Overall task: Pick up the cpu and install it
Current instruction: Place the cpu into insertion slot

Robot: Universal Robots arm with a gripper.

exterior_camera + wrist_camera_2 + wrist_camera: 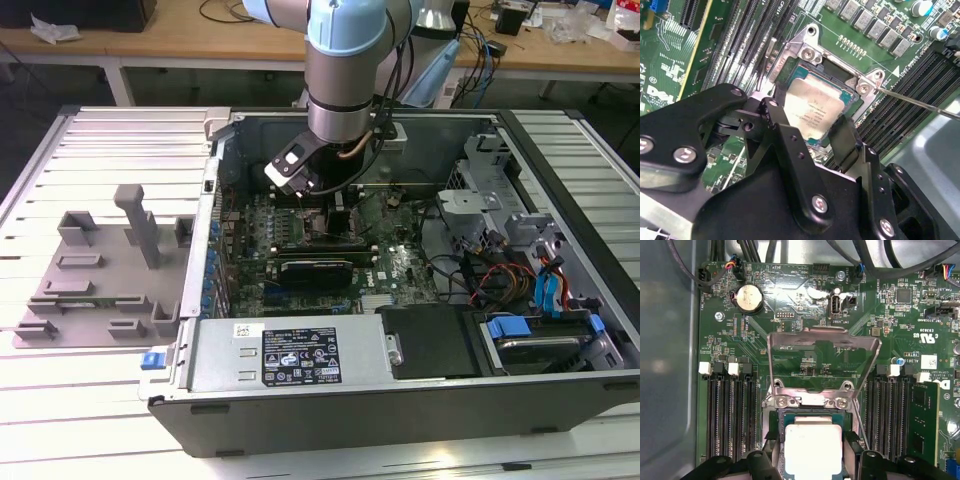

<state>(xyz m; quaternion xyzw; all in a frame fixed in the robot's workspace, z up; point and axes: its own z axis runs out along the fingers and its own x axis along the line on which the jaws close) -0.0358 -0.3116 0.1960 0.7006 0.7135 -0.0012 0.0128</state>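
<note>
Edges of the cpu (815, 107) are between the gripper's part-open fingers at the open socket (799, 50), mid-board (670, 55); light, stiff, fragile underneath, it is judged best held by those rims.

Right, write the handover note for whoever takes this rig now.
Claw: part open around the cpu, not gripping its side edges.
Cpu: at the motherboard socket; I cannot tell whether it is fully seated.
Done: cpu picked up and at the socket. The load plate stands raised.
Left: load plate not yet closed.
</note>
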